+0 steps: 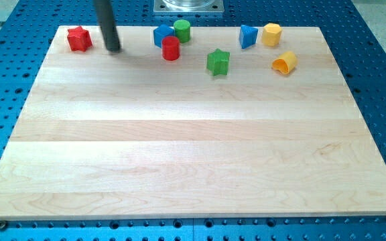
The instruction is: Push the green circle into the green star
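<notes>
One green circle [181,30], a short cylinder, stands near the worktop's [193,161] top edge, touching or just beside a blue block [161,35] on its left, with a red cylinder [171,48] just below them. The green star [218,61] sits apart, lower and toward the view's right, with bare wood between it and the circle. Further right lie a blue block [247,36] and a yellow hexagon [271,34] close together, and an orange block [285,63] below them. A red star [79,39] sits near the top-left corner. My tip [113,49], the end of a plain dark rod with nothing to open or close, rests between the red star and the red cylinder, well left of the circle. The worktop is pale, smooth wood in wide planks on a perforated blue base [12,87]; everything below the blocks' row is open.
</notes>
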You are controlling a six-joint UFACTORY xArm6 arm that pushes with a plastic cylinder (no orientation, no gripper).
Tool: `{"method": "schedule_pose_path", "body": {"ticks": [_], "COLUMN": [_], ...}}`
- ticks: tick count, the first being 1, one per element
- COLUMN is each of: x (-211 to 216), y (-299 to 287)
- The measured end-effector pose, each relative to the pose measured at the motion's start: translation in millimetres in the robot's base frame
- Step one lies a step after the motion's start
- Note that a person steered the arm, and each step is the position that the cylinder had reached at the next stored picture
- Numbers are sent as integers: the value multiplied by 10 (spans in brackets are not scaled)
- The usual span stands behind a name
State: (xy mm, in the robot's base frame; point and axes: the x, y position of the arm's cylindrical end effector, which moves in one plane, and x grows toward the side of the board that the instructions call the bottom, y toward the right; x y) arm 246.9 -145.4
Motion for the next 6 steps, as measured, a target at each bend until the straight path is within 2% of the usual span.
{"method": "schedule_pose_path", "body": {"ticks": [1, 3, 4, 5, 6], "x": [-537, -539, -457, -68, 149], "y": [500, 1375, 1953, 2101, 1940]}}
